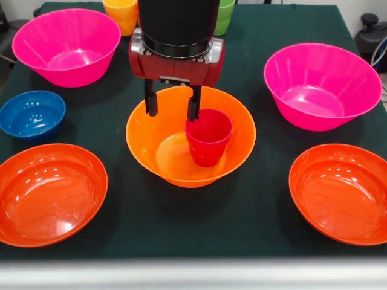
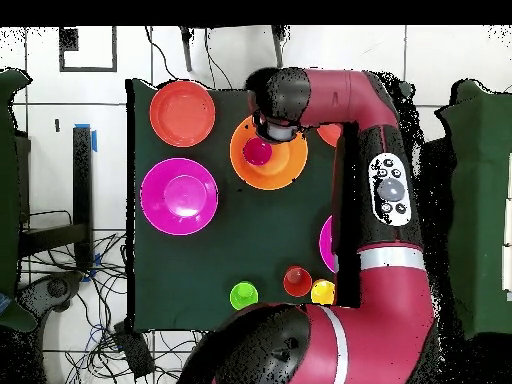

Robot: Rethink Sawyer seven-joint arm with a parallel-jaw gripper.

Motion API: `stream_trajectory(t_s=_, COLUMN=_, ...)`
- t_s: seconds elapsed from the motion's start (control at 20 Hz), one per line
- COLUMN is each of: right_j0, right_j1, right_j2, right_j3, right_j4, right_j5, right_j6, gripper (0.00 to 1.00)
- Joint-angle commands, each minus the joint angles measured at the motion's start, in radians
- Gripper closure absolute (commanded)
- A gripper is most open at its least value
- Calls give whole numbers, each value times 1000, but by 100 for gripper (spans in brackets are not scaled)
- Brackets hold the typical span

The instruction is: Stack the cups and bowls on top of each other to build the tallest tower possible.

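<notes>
The large orange bowl (image 1: pixel 151 130) stands at the table's middle with the red cup (image 1: pixel 208 136) upright inside it, right of centre. My gripper (image 1: pixel 172 106) hangs open just above the bowl. Its right finger (image 1: pixel 193 104) is at the cup's near-left rim and its left finger is over bare bowl; the cup is not between them. In the overhead view the orange bowl (image 2: pixel 285 165) and red cup (image 2: pixel 258 151) show beside my wrist, which hides the gripper. The small blue bowl (image 1: pixel 31 113) sits at the left. Another red cup (image 2: pixel 297 281), the yellow cup (image 2: pixel 322 292) and green cup (image 2: pixel 243 295) stand near my base.
Two large pink bowls (image 1: pixel 66 45) (image 1: pixel 322 84) stand at the back left and right. Two shallow red-orange bowls (image 1: pixel 51 193) (image 1: pixel 341 192) sit at the front left and right. A yellow cup (image 1: pixel 121 15) and a green cup (image 1: pixel 225 15) flank my arm at the far edge.
</notes>
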Motion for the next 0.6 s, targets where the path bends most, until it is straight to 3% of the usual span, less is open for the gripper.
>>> stream_trajectory(t_s=0.05, right_j0=-19, right_j1=39, right_j2=40, right_j3=113, right_j4=11, right_j5=-76, right_j6=-102, gripper=0)
stream_trajectory(t_s=0.6, right_j0=19, right_j1=38, right_j2=12, right_j3=110, right_j4=-27, right_j5=-85, right_j6=-99, gripper=0)
